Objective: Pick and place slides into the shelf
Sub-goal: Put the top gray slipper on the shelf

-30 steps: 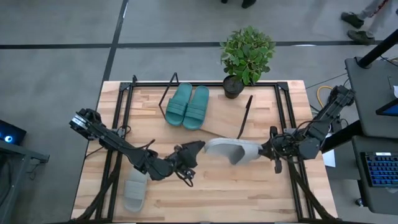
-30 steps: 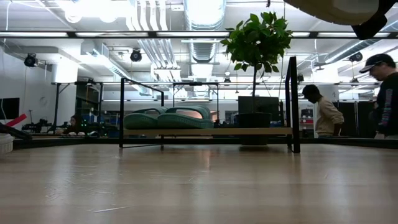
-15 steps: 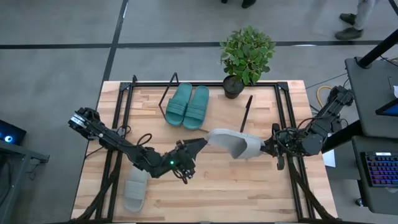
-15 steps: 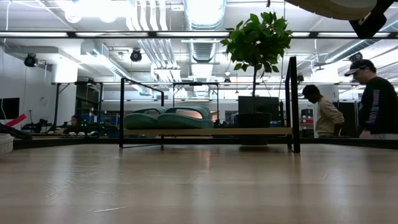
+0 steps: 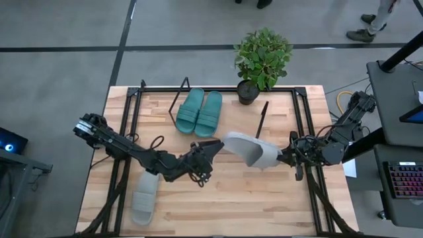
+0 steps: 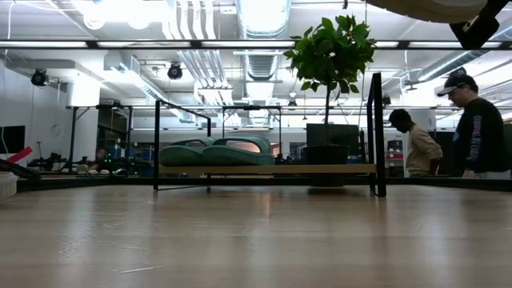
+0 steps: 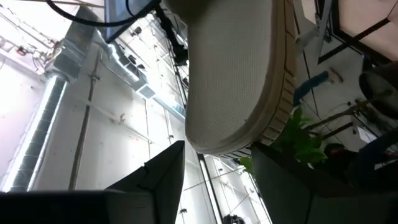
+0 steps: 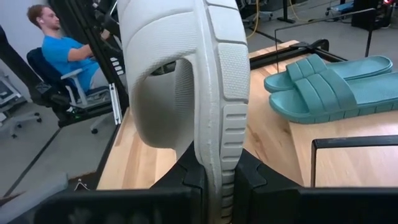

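Observation:
A light grey slide (image 5: 248, 149) hangs over the table's middle, shut in my right gripper (image 5: 285, 157) at its right-hand end. My left gripper (image 5: 211, 151) stands open at the slide's free end (image 7: 224, 124), one finger on either side; whether they touch it I cannot tell. Two teal slides (image 5: 198, 112) lie side by side on the slanted shelf (image 5: 234, 122) at the far side. A second grey slide (image 5: 144, 198) lies flat on the table near the front left. In the low view the held slide (image 6: 432, 6) shows at the top, high above the tabletop. My right gripper pinches the sole's end (image 8: 214, 168) between its two fingers, across the sole's thickness. The fingers come level from the table's right side and lie along the slide. The slide is turned on edge, strap (image 8: 161, 43) to one side, and is lifted clear of the table.
A potted plant (image 5: 263, 56) stands at the far edge, at the shelf's right-hand end. The shelf's black end frame (image 5: 262, 122) rises close to the held slide. People stand beyond the table (image 6: 480, 120), and one sits (image 8: 56, 43) behind the left arm.
My left gripper has moved up and toward the far right, open at the slide's free end, and has rolled about its own line. The held slide's free end has swung a little toward the far edge. Neither gripper has opened or shut.

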